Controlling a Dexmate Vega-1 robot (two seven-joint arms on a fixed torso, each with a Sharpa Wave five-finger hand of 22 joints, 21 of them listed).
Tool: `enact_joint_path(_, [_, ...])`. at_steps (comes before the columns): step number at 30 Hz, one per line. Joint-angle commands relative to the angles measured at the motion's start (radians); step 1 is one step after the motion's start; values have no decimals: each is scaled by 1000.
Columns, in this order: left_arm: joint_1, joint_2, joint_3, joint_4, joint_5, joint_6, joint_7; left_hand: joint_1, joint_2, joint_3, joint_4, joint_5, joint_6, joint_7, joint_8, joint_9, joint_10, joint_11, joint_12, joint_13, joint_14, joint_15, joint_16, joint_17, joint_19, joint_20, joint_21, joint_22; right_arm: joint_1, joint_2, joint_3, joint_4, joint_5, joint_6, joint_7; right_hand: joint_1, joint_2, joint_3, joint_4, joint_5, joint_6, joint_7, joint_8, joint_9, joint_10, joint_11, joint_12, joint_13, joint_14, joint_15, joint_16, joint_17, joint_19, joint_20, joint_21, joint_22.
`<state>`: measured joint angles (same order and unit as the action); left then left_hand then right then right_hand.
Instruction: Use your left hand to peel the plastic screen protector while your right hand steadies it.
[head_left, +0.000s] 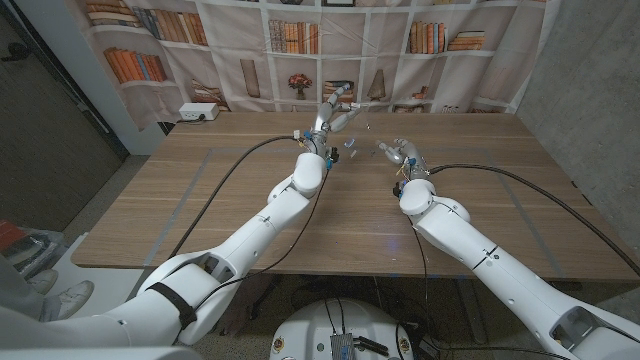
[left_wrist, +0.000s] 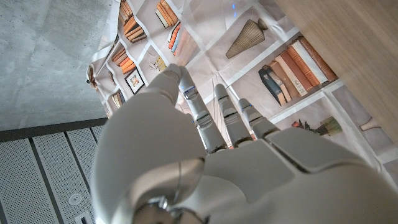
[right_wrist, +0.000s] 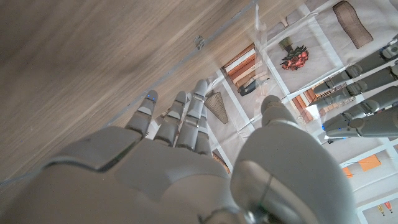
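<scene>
Both hands are raised over the counter (head_left: 200, 200). The clear screen protector (head_left: 362, 140) hangs between them, the left hand (head_left: 335, 110) by its top edge, perhaps touching it, the right hand (head_left: 398, 153) near the opposite side, fingers loosely spread

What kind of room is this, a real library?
Probably not: it looks like a test room or lab. The bookshelves are printed on a hanging fabric backdrop with visible folds, bare grey concrete wall flanks it, and a plain wooden table fills the middle.

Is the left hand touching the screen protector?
Cannot tell. In the head view the left hand is raised beside the faint clear screen protector, but no contact or gap is plain.
</scene>
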<state>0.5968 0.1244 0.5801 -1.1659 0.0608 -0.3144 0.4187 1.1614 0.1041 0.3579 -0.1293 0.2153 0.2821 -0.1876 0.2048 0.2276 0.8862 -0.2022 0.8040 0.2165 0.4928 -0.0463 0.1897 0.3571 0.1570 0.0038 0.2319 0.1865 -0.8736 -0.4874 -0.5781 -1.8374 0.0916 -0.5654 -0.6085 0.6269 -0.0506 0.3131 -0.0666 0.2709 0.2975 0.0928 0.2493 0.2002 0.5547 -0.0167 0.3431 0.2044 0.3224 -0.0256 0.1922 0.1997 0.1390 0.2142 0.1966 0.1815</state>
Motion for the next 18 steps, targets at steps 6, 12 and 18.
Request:
enact_joint_path(6, [-6,-3,11,-35,34,-15,51,1,6,8,-3,1,10,1,4,2,1,-6,10,4,7,-178,6,-1,3,-2,-6,0,14,3,-31,-9,-1,-12,39,-19,3,-9,-13,-31,145,-42,41,-3,8,16,-11,-8,-12,22,5,1,6,2,5,3])
enact_joint_path(12, [4,-1,12,-61,35,-15,66,0,6,9,-3,1,11,1,4,1,0,-6,11,4,7,-177,6,-2,3,-2,-7,0,20,-7,-41,-13,-2,-17,61,-19,6,-11,-18,-39,115,-30,21,-4,-6,19,-20,-10,-23,26,3,1,8,2,4,3])
enact_joint_path(18, [10,4,14,-76,36,-15,76,0,6,9,-3,0,11,2,4,1,-1,-6,12,4,7,-177,6,-2,3,-2,-8,0,25,-14,-45,-18,-2,-32,76,-18,4,-13,-24,-46,87,-22,3,-4,-17,22,-27,-11,-32,30,1,0,7,2,3,3])
